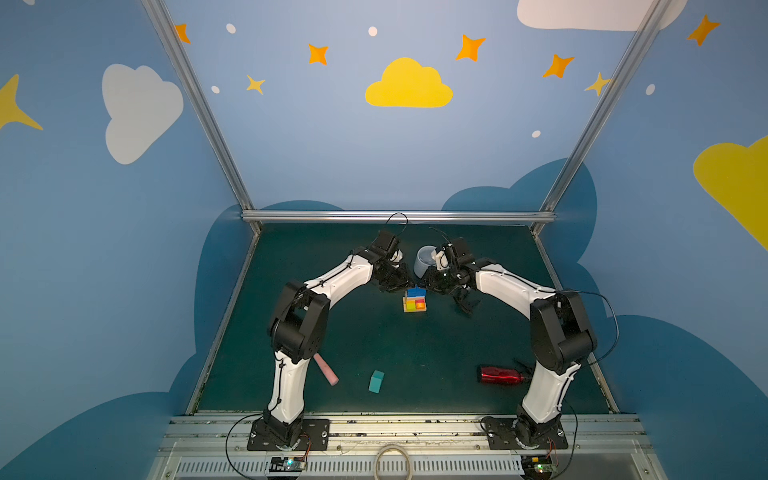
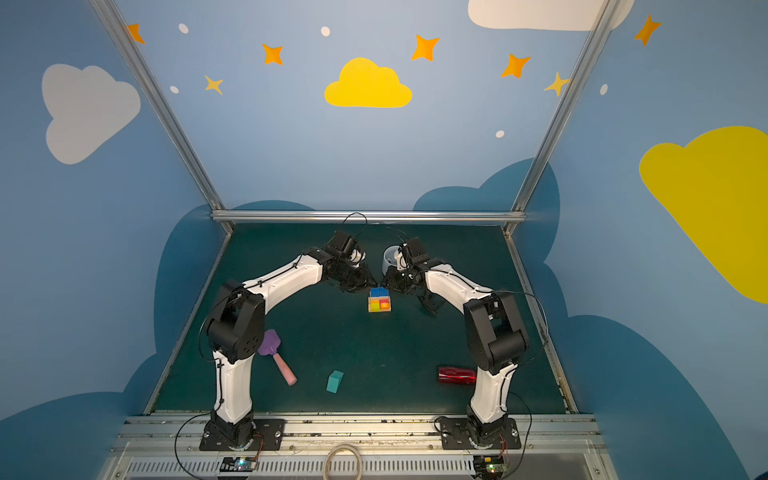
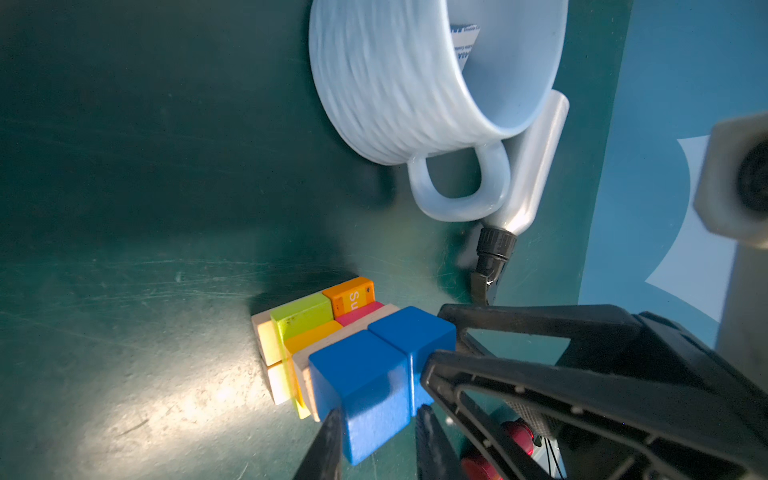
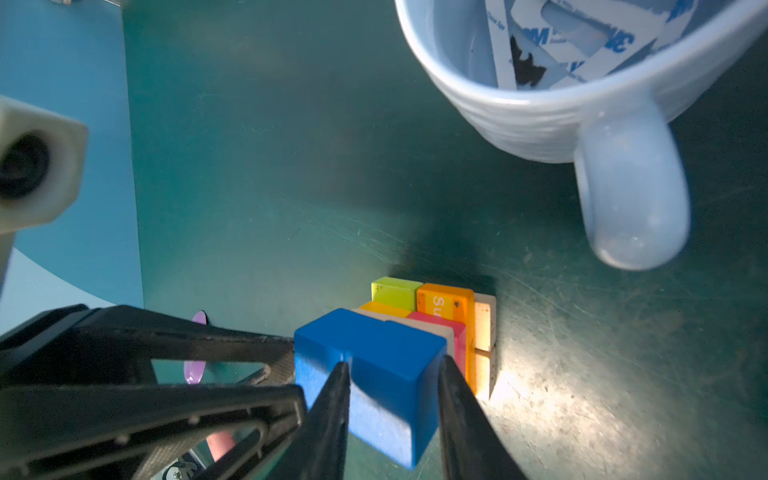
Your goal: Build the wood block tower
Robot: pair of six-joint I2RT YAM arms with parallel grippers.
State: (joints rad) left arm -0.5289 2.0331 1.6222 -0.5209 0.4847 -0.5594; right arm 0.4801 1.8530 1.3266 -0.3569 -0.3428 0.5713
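Observation:
The tower stands mid-table: tan bars lowest, with yellow-green, orange and pink blocks above them. Two blue cubes sit side by side on its far part. My left gripper is shut on one blue cube, a finger on each side. My right gripper is shut on the other blue cube, one finger at the seam between the cubes. In both top views the two grippers meet over the tower from either side. A teal block lies alone near the front.
A white mug holding paper strips stands just behind the tower, close to both wrists. A red bottle lies at front right by the right arm. A purple spatula with a pink handle lies at front left.

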